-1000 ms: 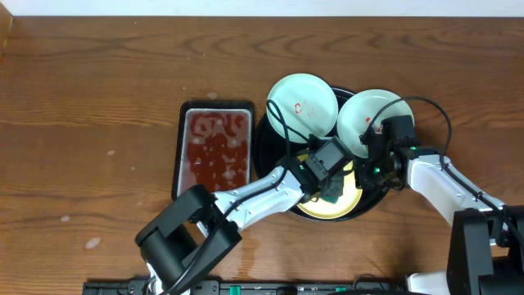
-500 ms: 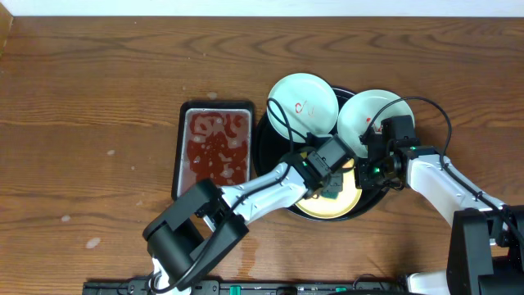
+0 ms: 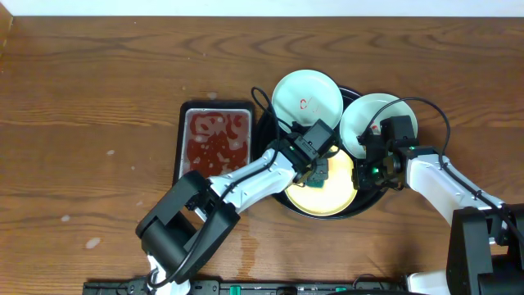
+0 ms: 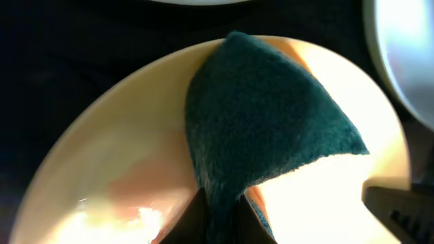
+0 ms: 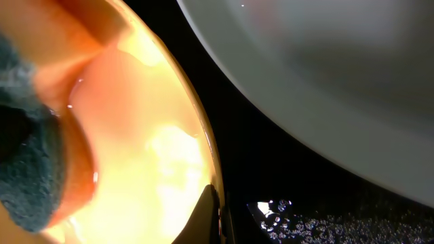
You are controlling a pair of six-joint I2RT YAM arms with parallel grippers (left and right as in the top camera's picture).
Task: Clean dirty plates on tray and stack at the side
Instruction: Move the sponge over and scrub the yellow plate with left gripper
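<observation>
A pale yellow plate [image 3: 327, 197] lies at the front of the round black tray [image 3: 266, 135]. Two pale blue-white plates, one [image 3: 307, 97] at the back left and one [image 3: 372, 119] at the back right, lean on the tray's rim, each with a red smear. My left gripper [image 3: 318, 172] is shut on a dark green sponge [image 4: 264, 129] and presses it on the yellow plate [image 4: 122, 156]. My right gripper [image 3: 370, 174] is shut on the yellow plate's right rim [image 5: 203, 149]. The sponge also shows in the right wrist view [image 5: 27, 169].
A rectangular black pan [image 3: 214, 147] of reddish liquid stands just left of the tray. Brown wooden table [image 3: 90, 98] stretches to the left and back. Cables loop over the plates from both wrists.
My left gripper has moved the sponge back and to the left across the yellow plate. The back-left plate has shifted slightly right. The right gripper has kept its place.
</observation>
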